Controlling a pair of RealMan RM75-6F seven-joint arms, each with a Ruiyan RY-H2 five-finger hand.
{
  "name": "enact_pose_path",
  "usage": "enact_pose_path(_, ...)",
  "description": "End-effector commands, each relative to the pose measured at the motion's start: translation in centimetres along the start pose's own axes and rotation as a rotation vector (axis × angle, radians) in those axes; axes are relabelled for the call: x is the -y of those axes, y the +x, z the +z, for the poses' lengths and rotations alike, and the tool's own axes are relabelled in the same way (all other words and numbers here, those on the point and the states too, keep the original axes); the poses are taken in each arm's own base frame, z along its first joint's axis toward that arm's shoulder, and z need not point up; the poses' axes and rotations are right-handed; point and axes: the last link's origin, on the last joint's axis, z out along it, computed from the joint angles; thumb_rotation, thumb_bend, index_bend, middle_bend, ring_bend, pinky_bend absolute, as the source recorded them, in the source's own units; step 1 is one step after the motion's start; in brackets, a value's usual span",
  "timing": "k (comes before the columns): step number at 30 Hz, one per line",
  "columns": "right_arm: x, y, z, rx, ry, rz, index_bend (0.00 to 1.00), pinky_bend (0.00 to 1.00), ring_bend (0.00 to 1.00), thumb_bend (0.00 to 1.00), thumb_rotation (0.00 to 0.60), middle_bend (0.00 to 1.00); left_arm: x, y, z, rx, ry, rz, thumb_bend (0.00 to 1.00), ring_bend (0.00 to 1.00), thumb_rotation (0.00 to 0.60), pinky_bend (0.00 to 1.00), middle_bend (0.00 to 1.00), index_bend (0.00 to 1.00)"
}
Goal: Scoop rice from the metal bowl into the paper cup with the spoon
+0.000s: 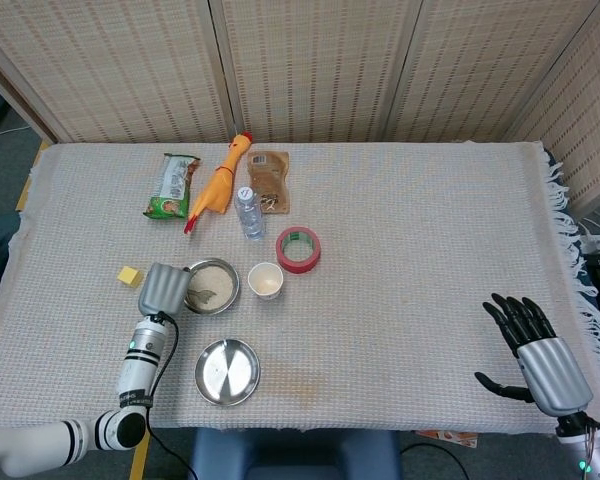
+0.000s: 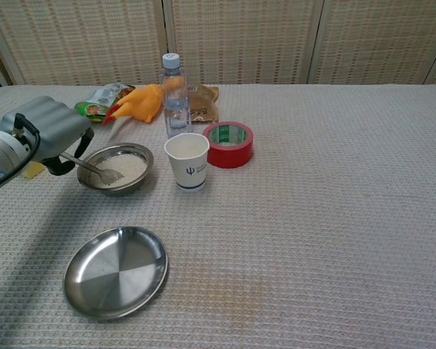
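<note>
The metal bowl (image 2: 116,169) (image 1: 212,287) of white rice sits left of the paper cup (image 2: 187,161) (image 1: 266,280), which stands upright. My left hand (image 2: 47,133) (image 1: 165,289) holds the spoon (image 2: 93,169) by its handle at the bowl's left side, and the spoon's bowl rests in the rice. My right hand (image 1: 540,357) lies at the table's near right corner, fingers spread, holding nothing; only the head view shows it.
An empty flat metal plate (image 2: 115,271) lies in front of the bowl. A red tape roll (image 2: 229,143), water bottle (image 2: 174,97), rubber chicken (image 2: 136,102), snack packets (image 1: 173,186) and a yellow cube (image 1: 130,276) surround the work area.
</note>
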Motion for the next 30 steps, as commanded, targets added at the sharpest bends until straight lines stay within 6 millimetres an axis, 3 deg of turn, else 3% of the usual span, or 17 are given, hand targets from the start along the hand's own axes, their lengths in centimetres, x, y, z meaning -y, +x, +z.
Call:
enact_pose_path(1, 0.0, 0.0, 0.0, 0.0, -0.001, 0.0, 0.0, 0.0, 0.0, 0.11, 0.46, 0.0, 0.4, 0.3, 0.1, 0.034, -0.009, -0.078, 0.4, 1.0, 0.6, 1.0, 1.0, 0.74)
enact_pose_path(24, 0.0, -0.2, 0.1, 0.012, -0.005, -0.007, 0.0, 0.0, 0.0, 0.11, 0.459, 0.0, 3.8, 2.6, 1.6, 0.103, 0.024, -0.365, 0.4, 1.0, 0.6, 1.0, 1.0, 0.76)
enact_pose_path(30, 0.0, -0.4, 0.3, 0.021, -0.007, -0.009, 0.0, 0.0, 0.0, 0.11, 0.46, 0.0, 3.8, 4.1, 2.1, 0.117, 0.009, -0.426, 0.4, 1.0, 0.6, 1.0, 1.0, 0.76)
